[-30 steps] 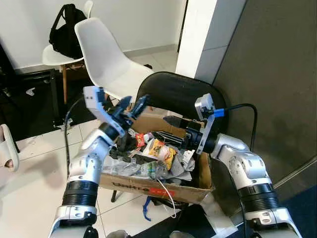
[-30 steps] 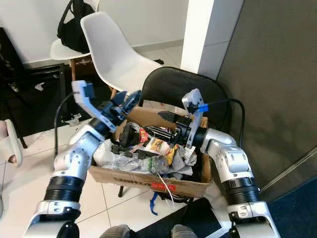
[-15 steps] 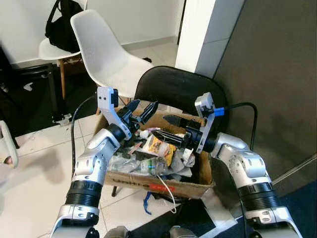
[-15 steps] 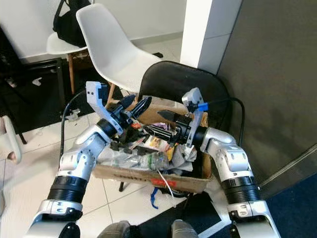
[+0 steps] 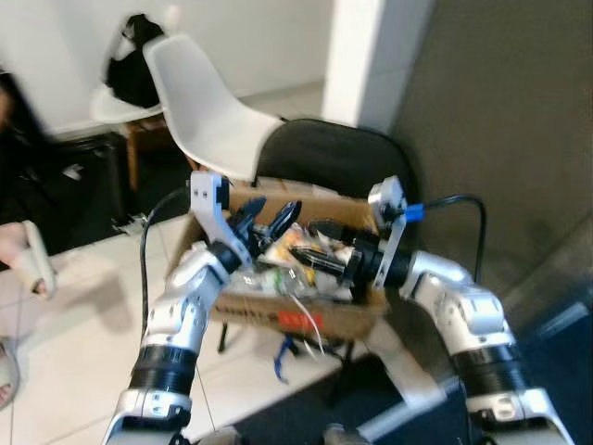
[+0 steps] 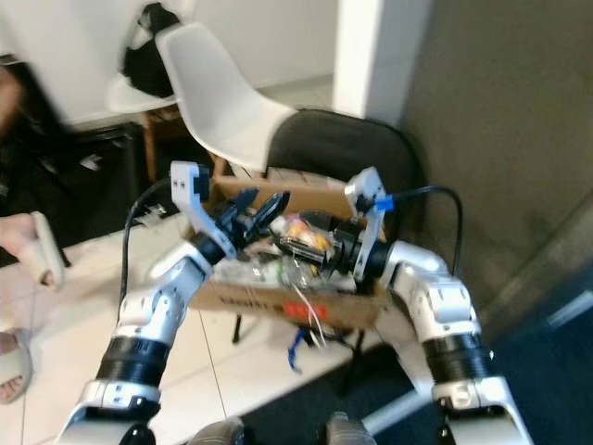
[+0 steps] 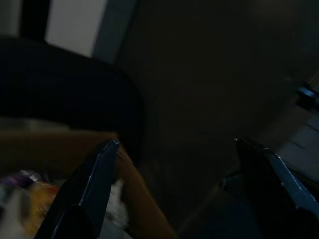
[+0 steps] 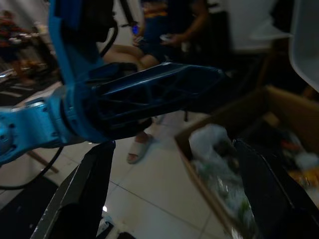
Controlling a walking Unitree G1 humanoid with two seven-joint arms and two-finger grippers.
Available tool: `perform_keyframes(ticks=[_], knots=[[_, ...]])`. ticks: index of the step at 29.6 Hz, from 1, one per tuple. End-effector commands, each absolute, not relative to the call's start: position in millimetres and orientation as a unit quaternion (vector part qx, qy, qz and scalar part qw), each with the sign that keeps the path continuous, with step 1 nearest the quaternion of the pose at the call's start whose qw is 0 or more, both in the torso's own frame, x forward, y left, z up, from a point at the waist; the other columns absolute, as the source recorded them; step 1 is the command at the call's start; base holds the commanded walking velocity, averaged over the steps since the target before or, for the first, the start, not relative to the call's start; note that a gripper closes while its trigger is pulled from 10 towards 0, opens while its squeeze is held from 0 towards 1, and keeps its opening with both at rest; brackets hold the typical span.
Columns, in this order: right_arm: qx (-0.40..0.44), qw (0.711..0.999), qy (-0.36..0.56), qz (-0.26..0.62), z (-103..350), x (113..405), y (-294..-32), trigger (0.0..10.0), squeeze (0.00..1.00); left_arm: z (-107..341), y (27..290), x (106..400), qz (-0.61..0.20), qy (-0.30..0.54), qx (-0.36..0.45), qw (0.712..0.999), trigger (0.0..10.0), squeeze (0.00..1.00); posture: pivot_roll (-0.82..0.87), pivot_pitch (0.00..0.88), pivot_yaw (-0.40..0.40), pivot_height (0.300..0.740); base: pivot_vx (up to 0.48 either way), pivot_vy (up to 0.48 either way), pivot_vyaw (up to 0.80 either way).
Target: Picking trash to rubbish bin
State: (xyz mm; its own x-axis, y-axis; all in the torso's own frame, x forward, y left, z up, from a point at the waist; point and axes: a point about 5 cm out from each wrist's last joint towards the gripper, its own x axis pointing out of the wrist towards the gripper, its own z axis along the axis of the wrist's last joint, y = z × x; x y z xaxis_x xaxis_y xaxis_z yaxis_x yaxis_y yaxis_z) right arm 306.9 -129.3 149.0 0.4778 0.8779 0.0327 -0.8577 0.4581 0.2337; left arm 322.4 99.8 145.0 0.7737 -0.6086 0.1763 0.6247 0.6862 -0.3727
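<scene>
Trash (image 5: 296,255) fills one cardboard box (image 5: 278,311); two open grippers above.

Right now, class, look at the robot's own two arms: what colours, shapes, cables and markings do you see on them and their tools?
Both arms are silver with rounded shells and black ribbed bands near the forearms. Each ends in a tool of two long black fingers: the left tool and the right tool. A white camera bracket sits on each wrist. A black cable loops from each arm, the right one from a blue plug.
</scene>
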Motion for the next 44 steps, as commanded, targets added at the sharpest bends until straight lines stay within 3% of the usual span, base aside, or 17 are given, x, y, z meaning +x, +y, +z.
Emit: perform_keyframes(ticks=[1,38,44], knots=[[0.116,0.848,0.046,0.515,148.2,306.1,-124.6,10.0,0.00,140.3,102.2,321.5,-0.330,-0.011,-0.212,0.920,10.0,0.00,-0.05,0.000,-0.018,0.740,-0.326,0.000,0.00],[0.103,0.852,0.032,0.513,148.6,306.1,-124.7,10.0,0.00,139.7,102.0,321.2,-0.332,-0.014,-0.218,0.918,10.0,0.00,-0.05,0.000,-0.020,0.740,-0.283,0.000,0.00],[0.092,0.850,0.028,0.518,148.9,305.0,-124.4,10.0,0.00,139.8,102.9,321.4,-0.332,-0.014,-0.222,0.916,10.0,0.00,-0.05,0.000,-0.019,0.740,0.000,0.000,0.69]])
